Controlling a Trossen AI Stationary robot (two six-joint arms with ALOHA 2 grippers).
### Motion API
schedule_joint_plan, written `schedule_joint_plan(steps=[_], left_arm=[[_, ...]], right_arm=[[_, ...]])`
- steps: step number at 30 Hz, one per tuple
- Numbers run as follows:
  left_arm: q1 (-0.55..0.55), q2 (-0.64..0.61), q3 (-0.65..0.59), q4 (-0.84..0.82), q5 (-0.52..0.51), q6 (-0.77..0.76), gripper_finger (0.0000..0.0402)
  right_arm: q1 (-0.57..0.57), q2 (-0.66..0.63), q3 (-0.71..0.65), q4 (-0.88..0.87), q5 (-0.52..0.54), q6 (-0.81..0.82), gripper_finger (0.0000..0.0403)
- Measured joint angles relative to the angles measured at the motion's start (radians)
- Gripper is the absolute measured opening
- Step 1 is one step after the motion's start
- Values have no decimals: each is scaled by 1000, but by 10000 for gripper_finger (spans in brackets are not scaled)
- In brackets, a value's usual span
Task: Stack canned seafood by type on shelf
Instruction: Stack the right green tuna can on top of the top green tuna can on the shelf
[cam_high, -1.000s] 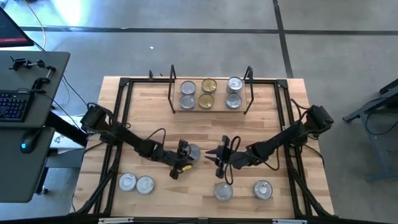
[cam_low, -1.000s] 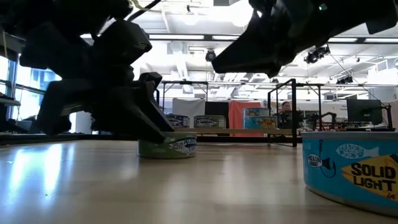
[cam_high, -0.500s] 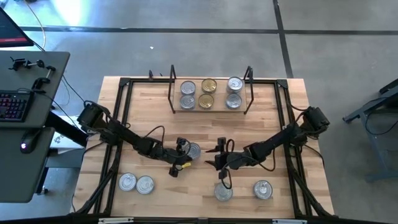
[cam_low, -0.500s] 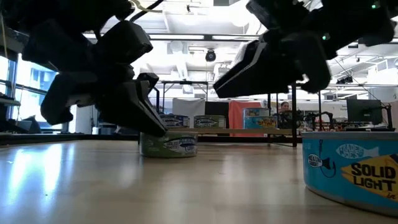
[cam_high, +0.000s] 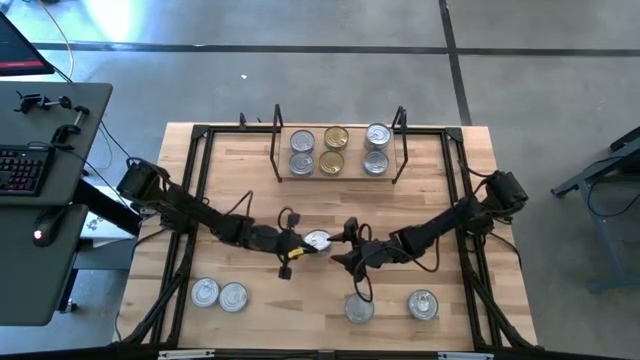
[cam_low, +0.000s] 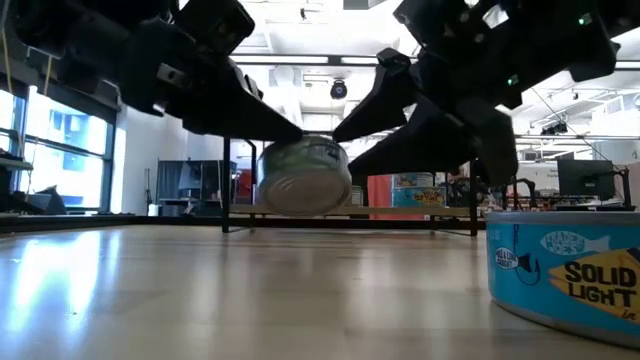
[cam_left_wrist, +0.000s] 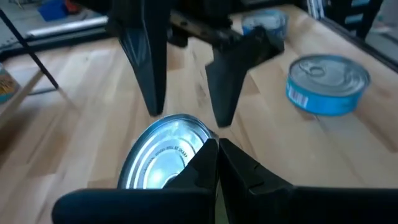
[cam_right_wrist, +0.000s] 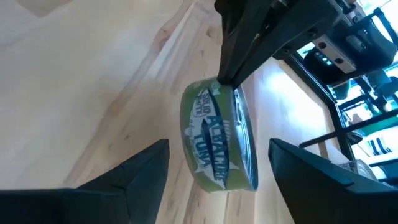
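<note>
A green-labelled tin (cam_high: 317, 240) with a silver lid hangs above the table's middle, in my left gripper (cam_high: 300, 246). It also shows in the low view (cam_low: 303, 175) and the right wrist view (cam_right_wrist: 217, 137). My right gripper (cam_high: 343, 250) is open just right of the tin, its two fingers (cam_left_wrist: 149, 68) standing on either side of the tin's far side; I cannot tell whether they touch it. The shelf (cam_high: 338, 172) at the table's far side carries several tins in two short rows, front and back, the middle ones gold-lidded (cam_high: 335, 138). My left gripper pinches the tin at its rim (cam_left_wrist: 198, 147) between its two fingers, on the side toward the table's left. The fingers come slanting down from the table's left. The tin is lifted clear of the table and tilted, lid partly up.
Two silver-lidded tins (cam_high: 219, 295) stand at the near left, two more (cam_high: 359, 308) (cam_high: 422, 303) at the near right. One of these, with a blue label, fills the low view's right (cam_low: 570, 275). The black frame rails run along the table's edges.
My left gripper has taken the green tin off the table, lifted it clear and carried it a little toward the table's right; the tin has tipped. My right gripper has come down and toward the table's left, up to the tin, fingers open.
</note>
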Motion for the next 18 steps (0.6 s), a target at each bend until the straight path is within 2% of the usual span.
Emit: schedule_joint_plan(steps=[11,15,18], left_arm=[[31,-1,-8,70,39,0,0],[32,-1,-8,102,45,-2,0],[32,-1,-7,111,44,-1,0]], right_arm=[[-28,1,0,20,-9,4,254],[-36,1,0,33,-34,7,221],[-36,1,0,35,-40,11,180]])
